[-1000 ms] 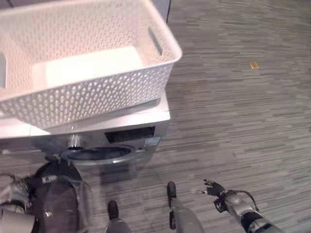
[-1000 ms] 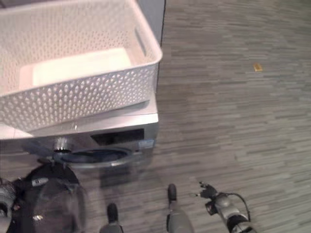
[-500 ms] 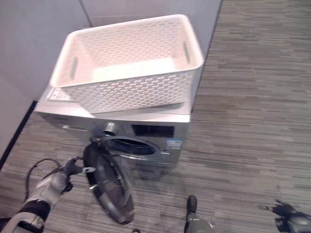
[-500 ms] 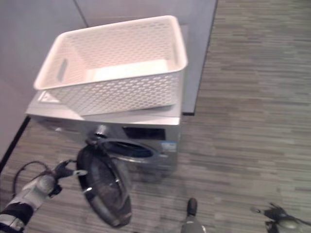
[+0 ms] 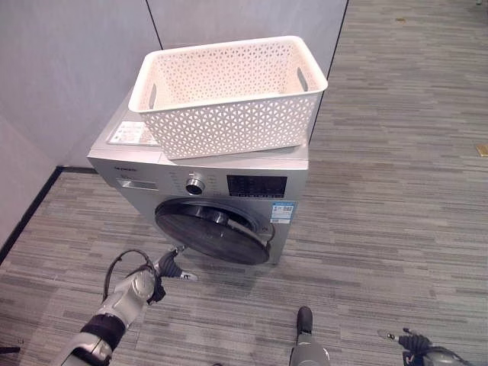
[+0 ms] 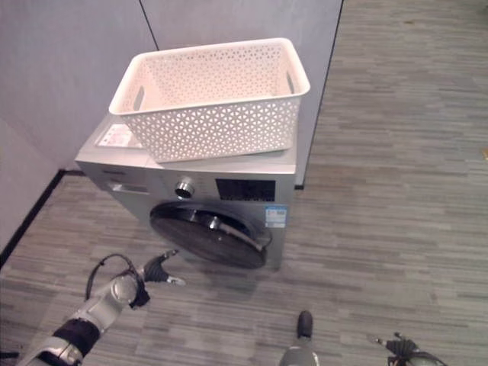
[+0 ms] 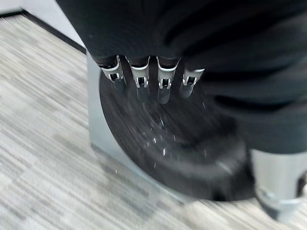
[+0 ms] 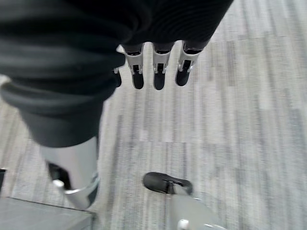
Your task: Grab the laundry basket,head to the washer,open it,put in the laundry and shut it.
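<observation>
Washer door now sitting partly closed, still ajar, in front of the drum opening, having swung in from wide open half a second back; the whole view has also pulled back, so that is camera shift. Left hand now hanging just off the door's lower left edge, not touching, fingers reaching out fairly straight and relaxed, holding nothing. Silver washer standing on grey striped floor against a grey partition wall. White perforated laundry basket resting on the washer's top, skewed, one corner overhanging toward the wall; it is looking empty. Control knob and dark display panel showing above the door. Right hand hovering low over bare floor, well apart from the washer, fingers loosely extended, empty.
</observation>
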`<state>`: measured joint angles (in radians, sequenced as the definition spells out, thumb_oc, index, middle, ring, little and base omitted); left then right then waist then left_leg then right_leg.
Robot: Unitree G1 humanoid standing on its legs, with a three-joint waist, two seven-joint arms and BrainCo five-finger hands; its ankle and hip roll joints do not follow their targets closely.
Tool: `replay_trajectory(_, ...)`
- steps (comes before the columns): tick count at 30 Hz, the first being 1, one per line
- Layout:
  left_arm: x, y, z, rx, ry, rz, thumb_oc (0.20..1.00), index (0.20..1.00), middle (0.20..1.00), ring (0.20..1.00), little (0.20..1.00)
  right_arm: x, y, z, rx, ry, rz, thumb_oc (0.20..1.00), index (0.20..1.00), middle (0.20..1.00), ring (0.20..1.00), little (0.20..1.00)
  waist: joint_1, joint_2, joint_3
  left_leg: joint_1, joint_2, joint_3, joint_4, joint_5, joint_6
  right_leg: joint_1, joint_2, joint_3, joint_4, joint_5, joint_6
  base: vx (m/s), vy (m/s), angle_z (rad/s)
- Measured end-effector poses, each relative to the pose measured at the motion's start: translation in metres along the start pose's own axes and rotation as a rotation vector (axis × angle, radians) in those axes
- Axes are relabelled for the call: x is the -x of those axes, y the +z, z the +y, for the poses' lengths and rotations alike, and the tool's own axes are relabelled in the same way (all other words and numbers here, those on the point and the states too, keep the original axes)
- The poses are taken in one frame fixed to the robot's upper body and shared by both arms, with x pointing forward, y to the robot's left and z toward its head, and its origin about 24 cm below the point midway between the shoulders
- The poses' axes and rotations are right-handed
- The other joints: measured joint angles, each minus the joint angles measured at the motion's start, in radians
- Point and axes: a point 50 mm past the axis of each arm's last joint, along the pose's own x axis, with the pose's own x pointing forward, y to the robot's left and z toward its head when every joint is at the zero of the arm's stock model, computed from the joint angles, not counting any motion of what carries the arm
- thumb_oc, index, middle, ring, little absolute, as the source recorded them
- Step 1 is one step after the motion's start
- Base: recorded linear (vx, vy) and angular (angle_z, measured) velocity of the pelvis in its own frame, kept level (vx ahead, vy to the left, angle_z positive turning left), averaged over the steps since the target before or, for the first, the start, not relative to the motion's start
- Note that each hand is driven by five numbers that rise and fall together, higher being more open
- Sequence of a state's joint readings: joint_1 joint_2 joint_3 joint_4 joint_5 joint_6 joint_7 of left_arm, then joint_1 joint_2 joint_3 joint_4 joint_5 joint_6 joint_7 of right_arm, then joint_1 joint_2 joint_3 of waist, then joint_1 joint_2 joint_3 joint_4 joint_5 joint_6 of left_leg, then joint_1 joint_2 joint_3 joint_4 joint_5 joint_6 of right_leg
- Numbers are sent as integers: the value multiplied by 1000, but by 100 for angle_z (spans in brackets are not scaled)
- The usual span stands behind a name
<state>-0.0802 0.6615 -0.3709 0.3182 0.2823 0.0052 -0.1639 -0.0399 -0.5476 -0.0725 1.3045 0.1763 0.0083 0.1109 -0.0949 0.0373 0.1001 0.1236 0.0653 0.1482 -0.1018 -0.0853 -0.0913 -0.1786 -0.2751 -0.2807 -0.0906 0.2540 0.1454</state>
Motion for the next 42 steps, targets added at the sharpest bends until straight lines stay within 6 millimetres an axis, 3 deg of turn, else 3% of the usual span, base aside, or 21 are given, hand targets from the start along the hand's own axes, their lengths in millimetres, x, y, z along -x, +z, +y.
replay_trajectory(3,49,-3,2,-10,-104,-82,1000,1000,1000,1000,1000,3,-19,-5,11,0,57,1000,1000,1000,1000,1000,5,14,3,15,13,10,0,-2,-3,6,19,6,-4,0,0,78,-10,-11)
replay_trajectory(4,72,-10,2,100,-169,-79,1000,1000,1000,1000,1000,5,-29,-9,20,4,83,1000,1000,1000,1000,1000,26,47,-12,17,23,10,0,-6,-6,5,21,-1,-4,-5,-5,136,-48,-20)
replay_trajectory(5,103,-6,8,181,-234,-127,1000,1000,1000,1000,1000,6,-30,-8,11,20,71,1000,1000,1000,1000,1000,23,32,-2,20,29,24,0,-9,-11,4,35,3,-5,-3,-5,52,-49,1)
replay_trajectory(6,131,2,14,264,-354,-167,1000,1000,1000,1000,1000,9,-45,-14,5,9,104,1000,1000,1000,1000,1000,57,60,-18,18,39,8,1,-2,-21,14,33,-16,4,-7,-5,73,-57,17)
replay_trajectory(7,150,10,18,274,-461,-174,1000,1000,1000,1000,1000,15,-61,-25,-6,-8,142,1000,1000,1000,1000,1000,76,60,-26,19,42,-3,1,-2,-21,24,37,-30,3,-15,2,50,-42,41)
replay_trajectory(8,153,11,17,308,-499,-183,1000,1000,1000,1000,1000,16,-63,-30,-5,-19,157,1000,1000,1000,1000,1000,89,75,-26,26,41,-7,5,1,-23,35,34,-32,4,-14,2,80,-49,27)
replay_trajectory(10,145,-2,1,457,-517,-184,1000,1000,1000,1000,1000,15,-56,-32,4,-26,163,1000,1000,1000,1000,1000,95,91,-27,33,38,-7,5,-2,-20,44,32,-31,3,-16,4,26,-14,3)
replay_trajectory(11,128,-20,-21,513,-597,-120,1000,1000,1000,1000,1000,9,-37,-23,27,2,127,1000,1000,1000,1000,1000,88,91,-27,31,41,-8,4,-2,-20,43,35,-31,-4,-15,4,22,-18,-6)
replay_trajectory(14,111,-58,-62,413,-749,86,1000,1000,1000,1000,1000,1,6,-9,70,31,19,1000,1000,1000,1000,1000,48,72,-26,21,47,-6,0,-8,-18,31,42,-27,-4,-15,3,26,-5,-6)
replay_trajectory(16,90,-76,-100,208,-886,191,1000,1000,1000,1000,1000,-2,32,2,156,57,-49,1000,1000,1000,1000,1000,29,59,-30,8,49,-3,1,-5,-22,9,49,-18,-1,-19,-5,-6,-10,-8)
replay_trajectory(19,69,-81,-192,8,-1013,389,1000,1000,1000,1000,1000,-2,61,31,189,107,-184,1000,1000,1000,1000,1000,-17,27,-43,-37,52,16,5,3,-33,-48,61,8,4,-11,-14,-62,-31,-21)
replay_trajectory(21,77,-86,-209,-54,-1050,451,1000,1000,1000,1000,1000,-2,65,40,184,125,-207,1000,1000,1000,1000,1000,-26,13,-46,-40,58,25,6,4,-35,-69,70,23,4,-2,-28,-77,-41,-28)
replay_trajectory(24,67,-88,-202,-206,-977,434,1000,1000,1000,1000,1000,-2,58,39,183,105,-206,1000,1000,1000,1000,1000,-33,-28,-26,-78,66,27,6,5,-35,-114,89,29,5,8,-43,-83,-50,-13)
replay_trajectory(27,31,-82,-165,-309,-777,395,1000,1000,1000,1000,1000,0,60,43,222,105,-228,1000,1000,1000,1000,1000,-35,-58,-5,-109,68,31,6,7,-36,-151,93,39,5,14,-49,-127,-60,-7)
replay_trajectory(30,-29,-52,-79,-372,-416,338,1000,1000,1000,1000,1000,3,75,56,255,127,-304,1000,1000,1000,1000,1000,-42,-95,50,-160,65,26,6,23,-42,-206,85,45,17,17,-52,-109,-52,4)
replay_trajectory(32,-61,-17,8,-415,-126,271,1000,1000,1000,1000,1000,7,95,62,226,136,-368,1000,1000,1000,1000,1000,-54,-113,112,-187,69,20,6,36,-49,-230,87,39,18,27,-63,-118,-69,10)
replay_trajectory(36,-69,27,109,-291,230,234,1000,1000,1000,1000,1000,12,120,66,163,118,-459,1000,1000,1000,1000,1000,-76,-88,209,-239,88,-6,6,50,-63,-263,97,8,23,30,-69,-94,-75,15)
replay_trajectory(37,-69,27,109,-291,230,234,1000,1000,1000,1000,1000,12,120,66,163,118,-459,1000,1000,1000,1000,1000,-76,-88,209,-239,88,-6,6,50,-63,-263,97,8,23,30,-69,-71,-69,24)
replay_trajectory(38,-66,43,140,-149,373,198,1000,1000,1000,1000,1000,16,128,71,137,126,-499,1000,1000,1000,1000,1000,-76,-80,248,-282,93,-28,6,62,-69,-295,94,-10,29,36,-77,-43,-43,24)
replay_trajectory(40,-60,63,176,-56,526,162,1000,1000,1000,1000,1000,23,149,84,111,155,-574,1000,1000,1000,1000,1000,-82,-98,293,-311,99,-33,6,71,-72,-326,96,-16,42,36,-86,-26,-63,19)
replay_trajectory(42,-58,65,184,0,551,179,1000,1000,1000,1000,1000,31,164,90,93,174,-640,1000,1000,1000,1000,1000,-102,-112,314,-320,99,-42,6,74,-73,-335,92,-23,50,33,-89,11,-28,12)
